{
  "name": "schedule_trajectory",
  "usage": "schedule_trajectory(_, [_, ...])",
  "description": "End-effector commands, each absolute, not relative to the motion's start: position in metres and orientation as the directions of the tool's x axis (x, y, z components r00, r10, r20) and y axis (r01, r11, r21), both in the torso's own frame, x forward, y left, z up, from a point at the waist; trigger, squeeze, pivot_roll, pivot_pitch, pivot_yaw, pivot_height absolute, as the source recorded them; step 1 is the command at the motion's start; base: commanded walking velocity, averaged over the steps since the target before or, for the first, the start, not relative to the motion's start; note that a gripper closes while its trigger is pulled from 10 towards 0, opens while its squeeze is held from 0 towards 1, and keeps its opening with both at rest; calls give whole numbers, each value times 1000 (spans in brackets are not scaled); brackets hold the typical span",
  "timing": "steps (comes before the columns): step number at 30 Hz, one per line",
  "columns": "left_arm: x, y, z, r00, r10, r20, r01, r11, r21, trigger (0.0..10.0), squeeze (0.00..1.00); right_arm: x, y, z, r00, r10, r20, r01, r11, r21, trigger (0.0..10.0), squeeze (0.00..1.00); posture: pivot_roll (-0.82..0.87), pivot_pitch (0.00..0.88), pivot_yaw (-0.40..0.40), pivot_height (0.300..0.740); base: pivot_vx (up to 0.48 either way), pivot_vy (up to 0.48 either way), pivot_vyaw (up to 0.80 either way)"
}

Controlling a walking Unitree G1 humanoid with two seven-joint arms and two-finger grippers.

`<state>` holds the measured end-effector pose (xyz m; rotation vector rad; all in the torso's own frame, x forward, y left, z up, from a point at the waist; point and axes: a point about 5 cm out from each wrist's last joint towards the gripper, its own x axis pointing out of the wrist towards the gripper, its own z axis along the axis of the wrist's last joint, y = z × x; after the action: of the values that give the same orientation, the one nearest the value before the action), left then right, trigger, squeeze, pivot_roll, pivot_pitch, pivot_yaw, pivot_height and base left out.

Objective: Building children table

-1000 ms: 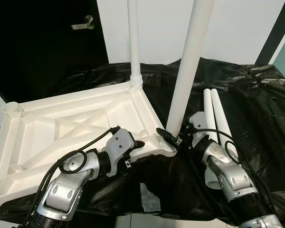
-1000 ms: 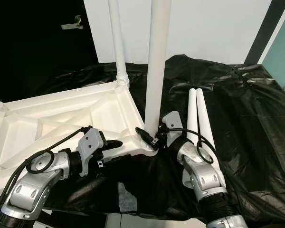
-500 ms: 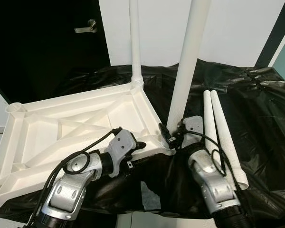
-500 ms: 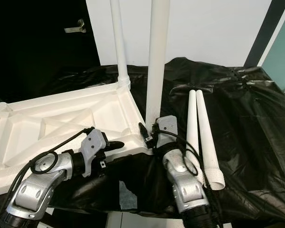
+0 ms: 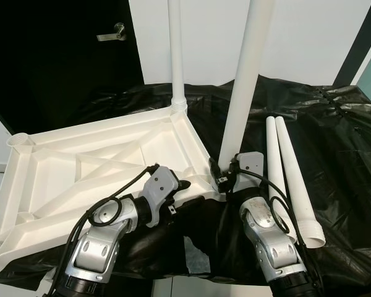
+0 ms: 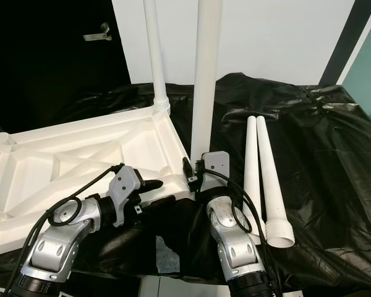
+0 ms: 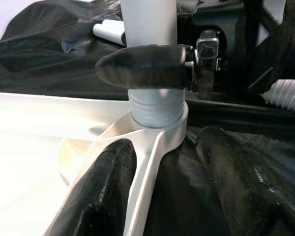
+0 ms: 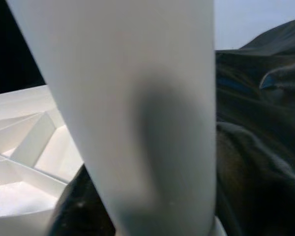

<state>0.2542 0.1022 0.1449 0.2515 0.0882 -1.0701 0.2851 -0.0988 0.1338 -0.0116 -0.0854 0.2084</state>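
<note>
The upturned tabletop (image 5: 105, 161) overhangs the surface's (image 5: 340, 142) near-left edge. Two legs stand socketed, two legs (image 5: 287, 170) lie right. Right tool (image 5: 221, 175) clamps the near leg (image 5: 241, 93); left tool (image 5: 188, 193) straddles the tabletop's rim, spread.

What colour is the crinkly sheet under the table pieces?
Black; the sheet shows best in the right eye view.

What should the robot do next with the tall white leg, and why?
Probably keep twisting it tighter. The right end effector grips the upright leg at the tabletop's corner socket, where thread ridges show, while the left end effector straddles the tabletop edge.
</note>
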Motion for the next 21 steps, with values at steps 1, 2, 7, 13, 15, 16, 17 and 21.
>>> schedule_trajectory(1, [265,114,141,716,-681,-152,697,689,199,10000,0,283,-111,124,981,190,43,-189,982,-13,10000,1000,-13,0,25,740,0,0,0])
schedule_trajectory(2, [264,114,139,719,-681,-142,695,694,189,10000,0,282,-114,127,973,221,59,-220,975,-22,10000,1000,-12,0,24,740,0,0,0])
schedule_trajectory(7, [263,114,135,729,-675,-118,685,711,162,10000,0,281,-124,129,944,323,70,-321,946,-46,10000,0,-10,0,22,740,0,0,0])
schedule_trajectory(13, [259,110,128,730,-678,-83,682,716,149,10000,0,284,-135,132,861,504,70,-497,862,-96,10000,0,-6,0,23,740,0,0,0])
schedule_trajectory(15, [258,110,125,722,-686,-84,690,707,155,10000,0,286,-136,134,835,546,67,-538,836,-106,10000,0,-7,0,25,740,0,0,0])
schedule_trajectory(16, [257,109,123,717,-692,-86,695,701,159,10000,0,286,-136,135,818,571,64,-563,819,-111,10000,0,-7,0,25,740,0,0,0])
schedule_trajectory(17, [257,109,121,712,-697,-88,700,694,170,10000,0,289,-137,136,801,596,58,-586,800,-128,10000,0,-3,0,21,740,0,0,0])
schedule_trajectory(21, [257,109,118,698,-711,-90,714,681,164,10000,0,295,-136,138,766,642,37,-629,760,-166,10000,0,-4,0,23,740,0,0,0])
